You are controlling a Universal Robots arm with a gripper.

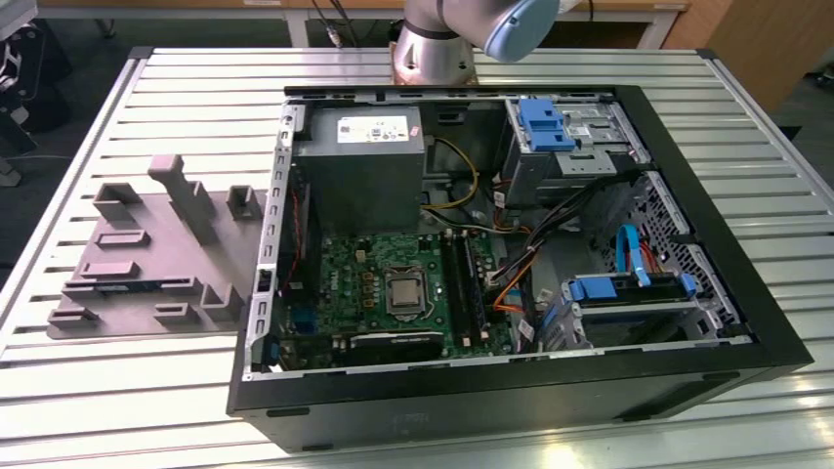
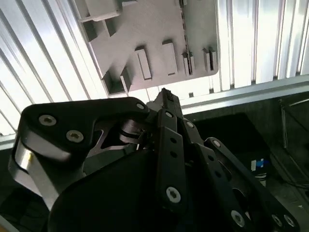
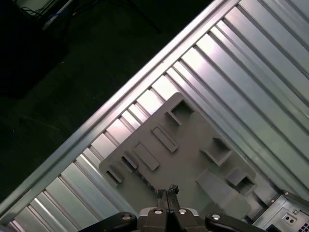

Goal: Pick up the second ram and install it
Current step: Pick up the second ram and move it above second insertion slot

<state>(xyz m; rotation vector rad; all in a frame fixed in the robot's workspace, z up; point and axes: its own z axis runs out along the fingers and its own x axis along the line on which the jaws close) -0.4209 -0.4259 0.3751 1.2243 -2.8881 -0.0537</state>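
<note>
The second ram (image 1: 144, 285) is a thin blue-green strip lying in a slot near the front of the grey tray (image 1: 144, 249), at the exterior view's left. My gripper (image 3: 167, 191) hangs well above that tray (image 3: 193, 140). Its black fingertips are pressed together with nothing between them. The second wrist view shows the gripper (image 2: 166, 95) from behind its linkage, tips closed over the tray's (image 2: 145, 24) edge. In the open computer case, the green motherboard (image 1: 391, 283) has its long memory slots (image 1: 463, 283) beside the processor socket.
The black computer case (image 1: 521, 391) lies open on the slatted metal table (image 1: 170, 107), right of the tray. Inside it are a grey power supply (image 1: 358, 166), blue drive brackets (image 1: 541, 122) and loose cables (image 1: 521, 278). The arm's base (image 1: 450, 39) stands behind the case. Raised blocks stick up from the tray.
</note>
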